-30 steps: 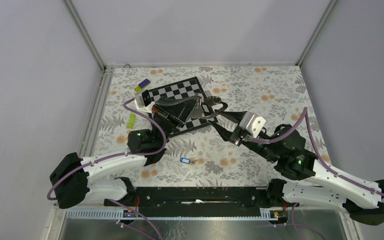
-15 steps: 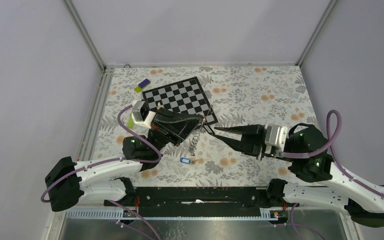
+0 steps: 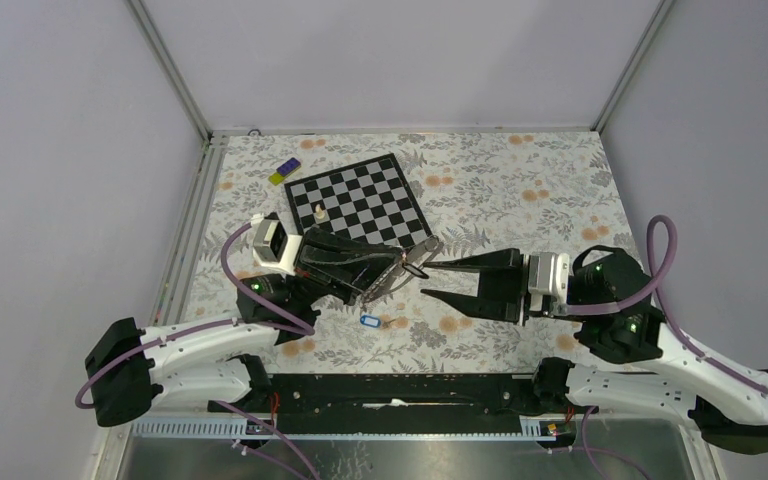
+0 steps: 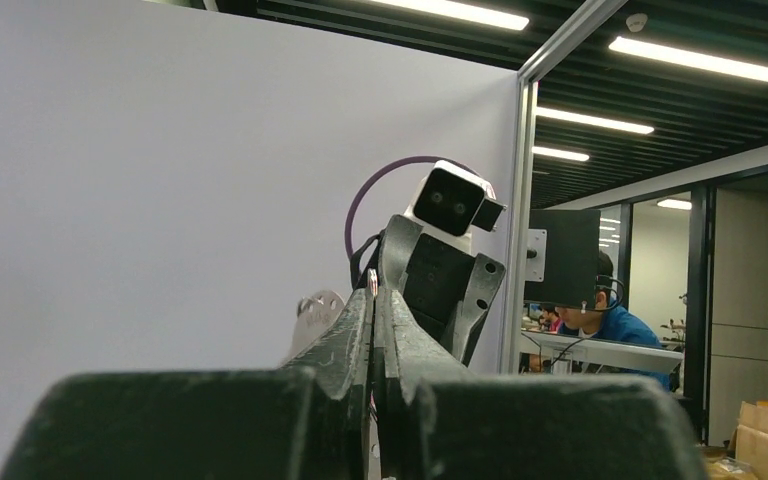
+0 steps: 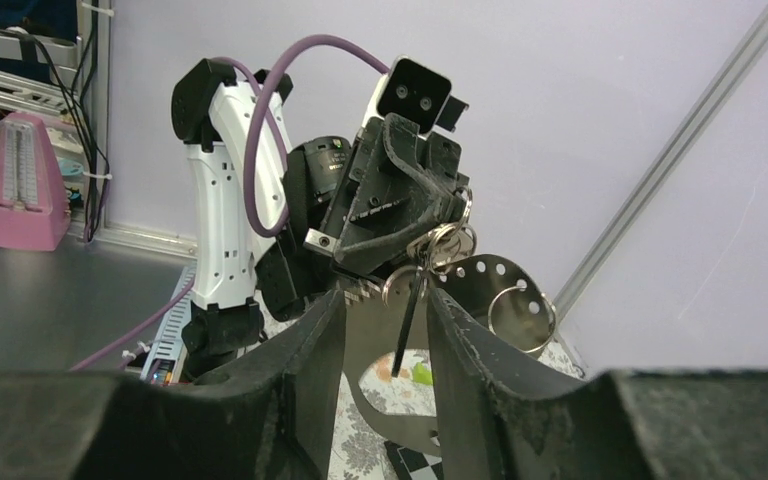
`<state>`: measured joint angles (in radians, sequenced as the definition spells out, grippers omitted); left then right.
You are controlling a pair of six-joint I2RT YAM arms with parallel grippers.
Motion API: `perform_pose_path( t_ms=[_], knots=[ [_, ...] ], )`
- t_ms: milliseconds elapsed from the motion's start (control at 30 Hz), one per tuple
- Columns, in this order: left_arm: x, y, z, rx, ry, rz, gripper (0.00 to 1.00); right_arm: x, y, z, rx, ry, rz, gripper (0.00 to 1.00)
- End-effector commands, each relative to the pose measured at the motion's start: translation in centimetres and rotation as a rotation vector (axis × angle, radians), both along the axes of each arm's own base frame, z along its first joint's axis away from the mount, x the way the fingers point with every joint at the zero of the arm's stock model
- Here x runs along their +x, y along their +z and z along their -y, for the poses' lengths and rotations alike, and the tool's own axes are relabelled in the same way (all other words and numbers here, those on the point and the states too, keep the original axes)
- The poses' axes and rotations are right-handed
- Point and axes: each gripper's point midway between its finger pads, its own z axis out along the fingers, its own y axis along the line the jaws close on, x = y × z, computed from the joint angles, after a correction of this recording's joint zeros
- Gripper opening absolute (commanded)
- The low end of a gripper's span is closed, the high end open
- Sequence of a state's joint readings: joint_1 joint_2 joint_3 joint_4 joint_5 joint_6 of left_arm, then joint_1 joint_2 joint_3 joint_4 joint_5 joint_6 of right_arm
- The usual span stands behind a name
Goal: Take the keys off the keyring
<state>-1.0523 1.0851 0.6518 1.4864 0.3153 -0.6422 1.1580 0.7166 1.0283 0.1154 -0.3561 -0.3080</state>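
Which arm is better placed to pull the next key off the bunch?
Right. The left gripper is shut on the keys, holding them up in the air, so it is busy. The right gripper is open, its fingers on either side of one hanging key.

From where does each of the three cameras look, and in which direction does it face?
Top external: high behind the arm bases, looking down on the table; both arms show.
Left wrist: looks along the shut left gripper toward the right wrist camera.
Right wrist: looks between the fingers of the open right gripper at the left gripper holding keys, below the left wrist camera.
Shared: the wrist views face each other; the top view shows both grippers.
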Motion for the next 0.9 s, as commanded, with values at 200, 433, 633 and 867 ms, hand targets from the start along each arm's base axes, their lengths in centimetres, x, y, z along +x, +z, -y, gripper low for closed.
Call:
perform_pose_path(
  t_ms=[200, 433, 633, 867],
  knots=[
    [-1.1, 1.7, -2.1, -0.102, 0.032, 0.074, 0.0, 2.0, 0.0, -0.7, 0.061, -0.079, -0.052, 0.45],
    [-1.0, 1.6, -1.8, -0.095, 0.027, 0.07, 0.0, 3.2, 0.1, -0.9, 0.105, -0.132, -0.085, 0.4],
    [-1.0, 1.4, -1.6, -0.09, 0.027, 0.066, 0.0, 3.5, 0.5, -1.2, 0.131, -0.135, -0.097, 0.36],
    [-0.5, 1.1, -1.9, -0.095, 0.054, 0.047, 0.0, 3.0, 0.9, -0.5, 0.142, -0.121, -0.094, 0.08]
  ],
)
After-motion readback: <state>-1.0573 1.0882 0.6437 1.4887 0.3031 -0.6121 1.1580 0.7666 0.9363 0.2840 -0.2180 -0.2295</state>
